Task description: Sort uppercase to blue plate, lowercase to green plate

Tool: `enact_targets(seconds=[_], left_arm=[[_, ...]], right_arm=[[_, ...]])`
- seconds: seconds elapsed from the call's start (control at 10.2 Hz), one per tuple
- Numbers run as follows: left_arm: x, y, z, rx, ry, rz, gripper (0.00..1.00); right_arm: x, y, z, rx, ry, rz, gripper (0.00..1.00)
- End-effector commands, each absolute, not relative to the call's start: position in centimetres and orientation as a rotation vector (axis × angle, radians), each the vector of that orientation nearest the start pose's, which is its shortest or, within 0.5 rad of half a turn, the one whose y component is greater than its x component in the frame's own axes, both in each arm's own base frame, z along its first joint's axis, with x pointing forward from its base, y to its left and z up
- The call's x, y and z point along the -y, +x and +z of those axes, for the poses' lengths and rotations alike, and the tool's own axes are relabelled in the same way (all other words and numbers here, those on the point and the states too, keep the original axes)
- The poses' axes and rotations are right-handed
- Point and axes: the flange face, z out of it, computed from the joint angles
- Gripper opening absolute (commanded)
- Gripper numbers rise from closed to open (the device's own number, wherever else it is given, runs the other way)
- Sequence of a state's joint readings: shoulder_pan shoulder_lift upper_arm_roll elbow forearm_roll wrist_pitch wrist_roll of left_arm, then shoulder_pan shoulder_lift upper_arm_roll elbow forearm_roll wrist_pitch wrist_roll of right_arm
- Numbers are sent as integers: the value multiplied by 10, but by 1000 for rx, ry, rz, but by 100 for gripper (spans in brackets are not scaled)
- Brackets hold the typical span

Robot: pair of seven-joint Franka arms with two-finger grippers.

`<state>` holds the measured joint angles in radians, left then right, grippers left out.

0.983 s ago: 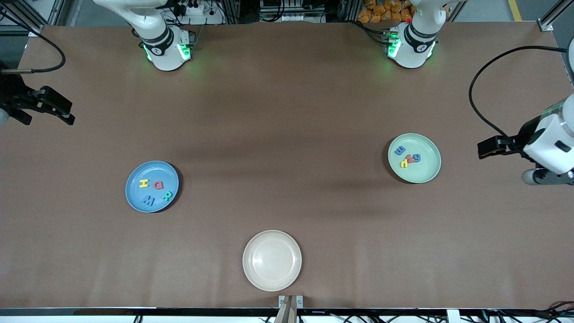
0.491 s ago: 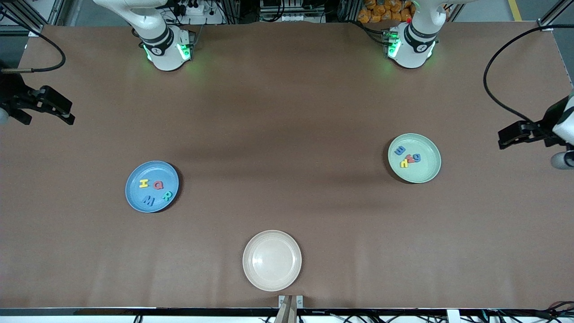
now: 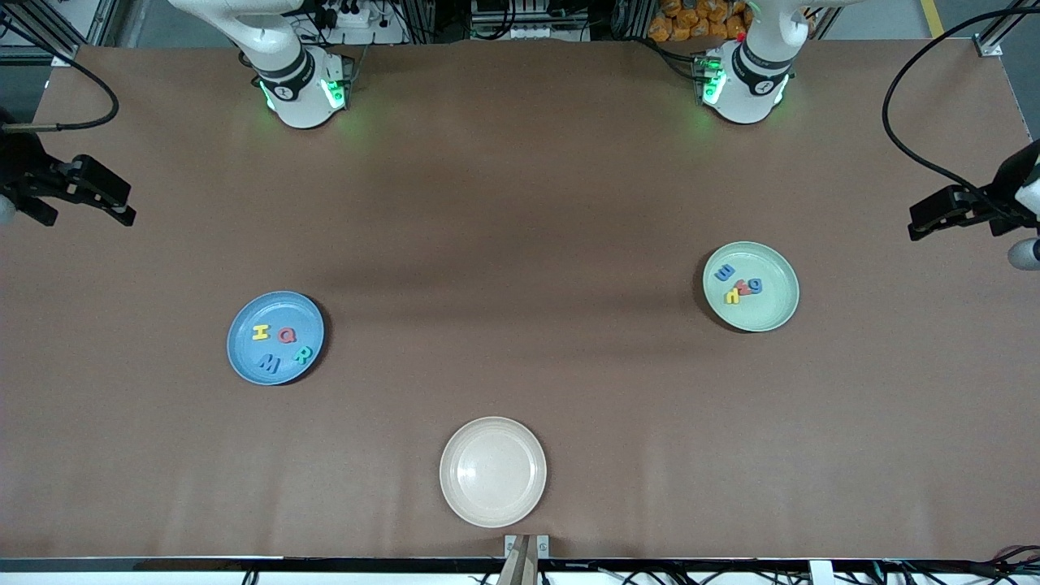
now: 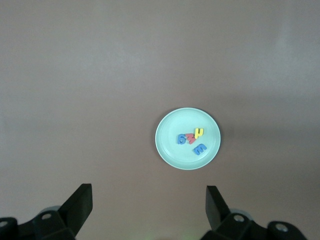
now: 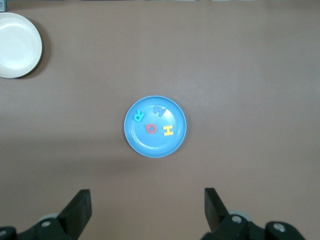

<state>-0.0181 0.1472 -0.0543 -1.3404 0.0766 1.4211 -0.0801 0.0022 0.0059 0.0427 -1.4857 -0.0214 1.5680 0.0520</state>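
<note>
uppercase on blue plate, right arm's end | lowercase on green plate, left arm's end | cream plate between, nearest camera, bare | left gripper, right gripper over tabletop edges, jaws wide, holding nothing

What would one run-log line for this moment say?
blue plate: four capitals in | green plate: four small letters in | cream plate: bare | left gripper: open | right gripper: open
</note>
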Motion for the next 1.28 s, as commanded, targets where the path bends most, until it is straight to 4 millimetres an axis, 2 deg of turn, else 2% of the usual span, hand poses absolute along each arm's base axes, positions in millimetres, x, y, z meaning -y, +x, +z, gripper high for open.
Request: enact_targets(seconds=[0.0,0.29,0.88,1.18], left_arm=[[24,568,636,21,-3088,78,100],[12,562,635,54,-3086,91,100],[11,552,629,77,-3083,121,100],[11,549,627,79,-3081,130,100]], right_arm=[[-25,556,665,-23,-3144,-121,100],[-27,558,657,-18,-3145,-92,100],[-24,557,658,-23,-3147,-97,100],[-21,556,649,-32,-3147,-71,100]])
